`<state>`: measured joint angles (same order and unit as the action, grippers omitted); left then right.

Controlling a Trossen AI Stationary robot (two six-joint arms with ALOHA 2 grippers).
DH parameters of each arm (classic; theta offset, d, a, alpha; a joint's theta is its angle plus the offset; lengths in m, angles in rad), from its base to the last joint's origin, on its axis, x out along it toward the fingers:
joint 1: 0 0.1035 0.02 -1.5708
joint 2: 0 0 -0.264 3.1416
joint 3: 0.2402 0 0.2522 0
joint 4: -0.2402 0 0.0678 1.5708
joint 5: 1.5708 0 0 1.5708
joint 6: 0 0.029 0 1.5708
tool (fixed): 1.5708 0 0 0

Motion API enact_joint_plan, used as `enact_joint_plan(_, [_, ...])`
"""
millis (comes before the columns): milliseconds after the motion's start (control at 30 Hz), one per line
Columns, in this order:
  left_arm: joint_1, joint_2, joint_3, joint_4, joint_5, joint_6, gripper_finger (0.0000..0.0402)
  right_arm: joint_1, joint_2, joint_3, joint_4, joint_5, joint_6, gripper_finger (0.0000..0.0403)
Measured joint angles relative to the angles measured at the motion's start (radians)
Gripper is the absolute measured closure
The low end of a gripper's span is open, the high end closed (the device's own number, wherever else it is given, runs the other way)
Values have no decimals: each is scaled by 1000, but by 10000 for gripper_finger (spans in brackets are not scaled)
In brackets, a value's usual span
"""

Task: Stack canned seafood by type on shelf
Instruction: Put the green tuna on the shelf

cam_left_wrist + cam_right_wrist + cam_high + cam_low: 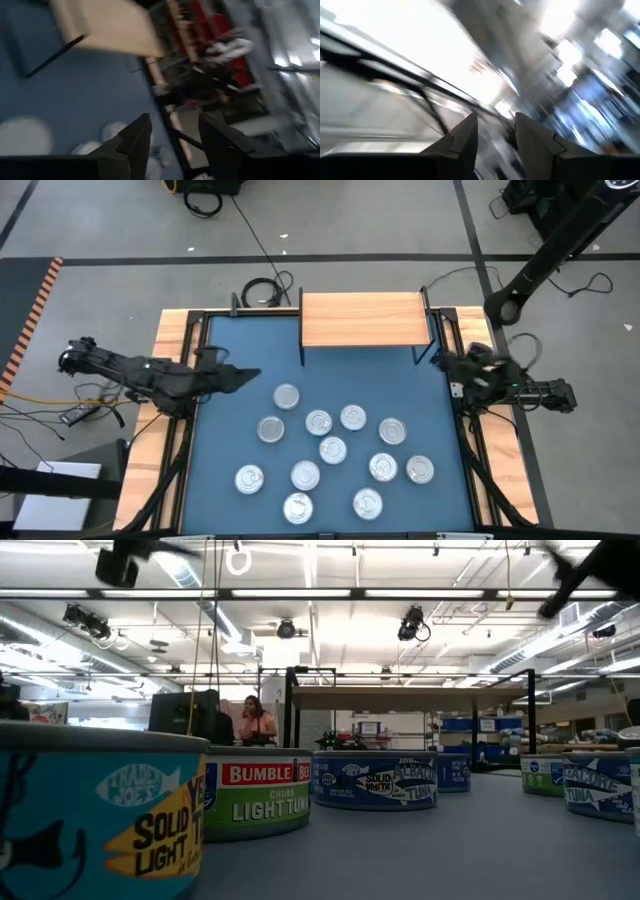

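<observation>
Nearest the front edge of the table (pixel 225 345), the canned seafood (pixel 332 449) lay loose in a scatter of twelve tins, lids up, none on top of another. I read that as the unsorted starting pile: flat on the blue surface, with gaps between most of them so a claw could come down around one. From table height the labels differed: a teal tin (pixel 95 810) closest, then a red-and-green Bumble Bee tin (pixel 255 795), then dark blue tins (pixel 375 780) behind, so sorting by type looked possible from the side wraps, not from the silver lids.

Midway back, at the table's left edge, my left gripper (pixel 240 375) reached in over the blue, just short of the nearest tin (pixel 286 396). Its fingers (pixel 132 142) stood spread apart with nothing between them, which suited an approach to a first pick. At the right edge my right gripper (pixel 445 362) hung near the shelf's corner; its fingers (pixel 462 137) showed a gap and held nothing, so I took that arm as waiting clear of the work.

Farthest, against the back edge, the shelf (pixel 362 319) stood on its black legs with its wooden top bare. No stacking had begun, by my judgement.
</observation>
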<state>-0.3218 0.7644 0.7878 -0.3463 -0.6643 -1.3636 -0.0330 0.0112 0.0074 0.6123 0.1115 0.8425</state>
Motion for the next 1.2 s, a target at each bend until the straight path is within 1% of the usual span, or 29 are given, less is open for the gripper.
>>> enact_joint_plan(67, [22,16,-12,-86,18,-138,229,0,18,-1,-125,-1,116,265])
enact_joint_plan(133, [54,15,-28,-180,63,-273,229,1,47,-1,-166,-10,192,266])
enact_joint_plan(167, [72,8,-41,-218,94,-318,229,1,66,-1,-164,-19,203,266])
enact_joint_plan(233, [113,-11,-76,-269,159,-347,229,1,110,13,-165,-27,208,266])
enact_joint_plan(267, [137,-21,-99,-268,197,-350,229,1,135,27,-167,-25,203,266])
enact_joint_plan(333, [186,-39,-150,-222,267,-346,229,1,205,71,-174,-12,181,266])
enact_joint_plan(400, [231,-53,-204,-160,326,-312,229,-1,293,125,-226,-1,146,266])
enact_joint_plan(500, [303,-68,-283,-60,411,-282,229,-1,461,216,-269,0,105,266])
enact_joint_plan(633, [395,-79,-393,89,525,-215,229,-1,654,321,-214,-7,33,266])
enact_joint_plan(767, [470,-77,-519,295,671,-184,236,-1,786,377,-165,-8,-3,266])
enact_joint_plan(833, [497,-77,-578,396,727,-185,253,-1,836,390,-154,-8,15,266])
enact_joint_plan(900, [518,-77,-632,486,764,-185,281,-1,882,399,-145,-8,47,266])
enact_joint_plan(967, [534,-77,-674,556,783,-185,320,-1,930,399,-115,-8,81,266])
enact_joint_plan(1067, [555,-77,-714,605,791,-184,381,-2,1006,399,-62,1,123,266])
enact_joint_plan(1100, [561,-77,-723,618,792,-183,391,-4,1035,400,-46,5,136,266])
enact_joint_plan(1200, [574,-77,-730,611,799,-183,393,-14,1126,400,-17,1,176,266])
